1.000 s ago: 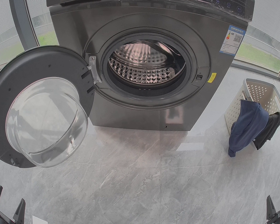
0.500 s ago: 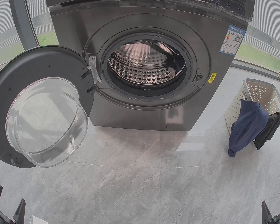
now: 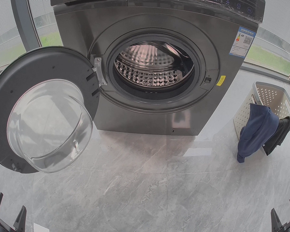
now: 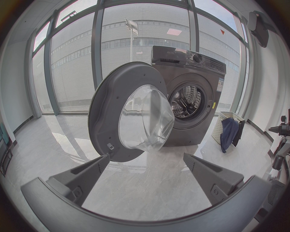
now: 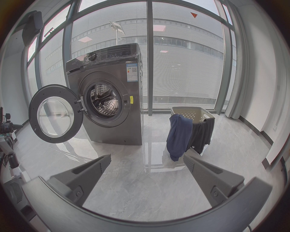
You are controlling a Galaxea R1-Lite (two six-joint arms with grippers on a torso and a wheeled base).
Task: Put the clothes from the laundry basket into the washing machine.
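Note:
The grey washing machine (image 3: 160, 73) stands ahead with its round door (image 3: 42, 109) swung wide to the left and its steel drum (image 3: 152, 68) bare. At the right, the pale laundry basket (image 3: 273, 95) carries a blue garment (image 3: 257, 132) and a black garment (image 3: 281, 133) draped over its near rim. My left gripper (image 3: 9, 204) sits low at the left, open and holding nothing. Low at the right, my right gripper (image 3: 282, 209) is likewise open, well short of the basket. In the right wrist view the blue garment (image 5: 178, 136) and black garment (image 5: 203, 134) hang beyond the open gripper (image 5: 147, 157).
Glossy grey floor tiles (image 3: 154, 192) stretch between me and the machine. Tall windows (image 5: 187, 60) run behind the machine and the basket (image 5: 193, 112). The open door (image 4: 130, 111) juts into the floor space in front of my left gripper (image 4: 145, 157).
My right gripper has shifted slightly left and down at the picture's edge. The head camera has moved a little. The clothes have kept still.

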